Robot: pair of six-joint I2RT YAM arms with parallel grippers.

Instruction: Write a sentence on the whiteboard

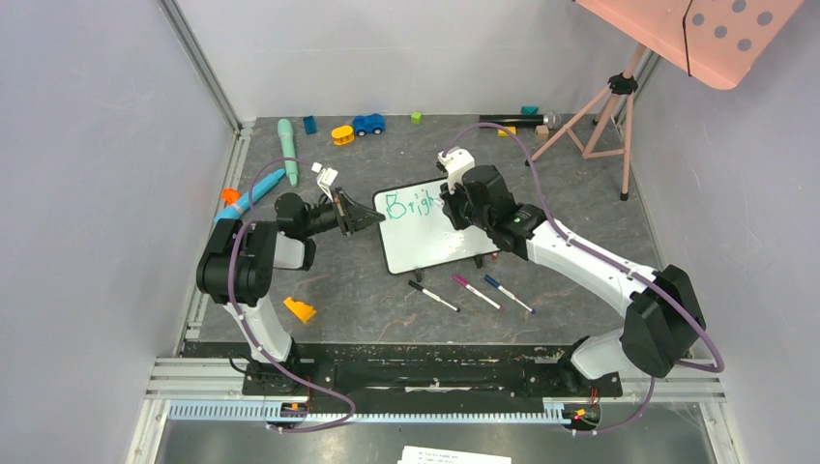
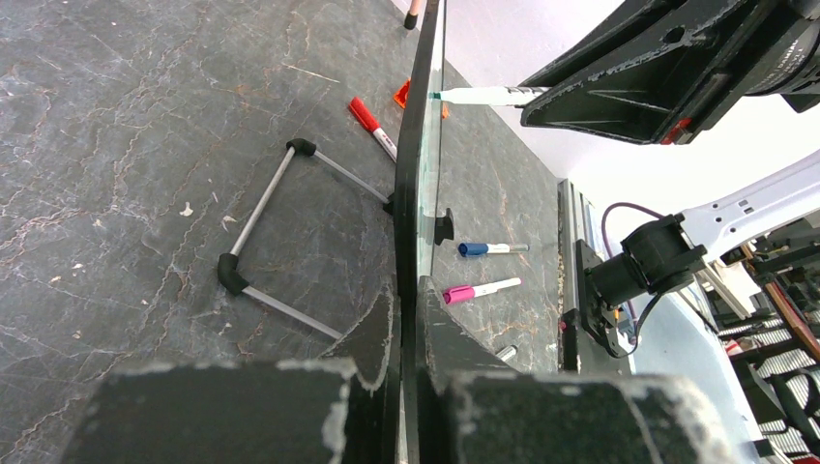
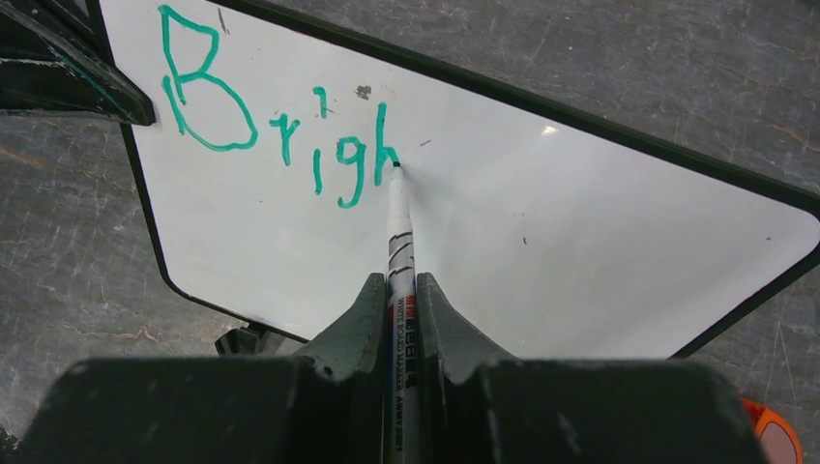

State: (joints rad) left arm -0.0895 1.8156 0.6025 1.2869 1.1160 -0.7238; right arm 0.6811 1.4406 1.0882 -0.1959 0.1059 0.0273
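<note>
Dark marbled tabletop [image 1: 580, 300], whiteboard [image 1: 435, 242] standing mid-table, three markers [image 1: 479, 293] just before it, orange wedge [image 1: 299, 309], toys [image 1: 367, 124] along back.

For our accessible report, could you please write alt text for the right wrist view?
The right gripper pinches a marker, its tip touching the whiteboard right after teal-green letters "Brigh". Grey mottled table shows around the board.

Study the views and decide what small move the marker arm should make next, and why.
Probably lift the tip a little and shift along the line to start the next letter. The right claw is shut on the marker, whose tip rests on the whiteboard at the foot of the h in Brigh; bare board lies beyond, and the left claw clamps the board's edge.
</note>
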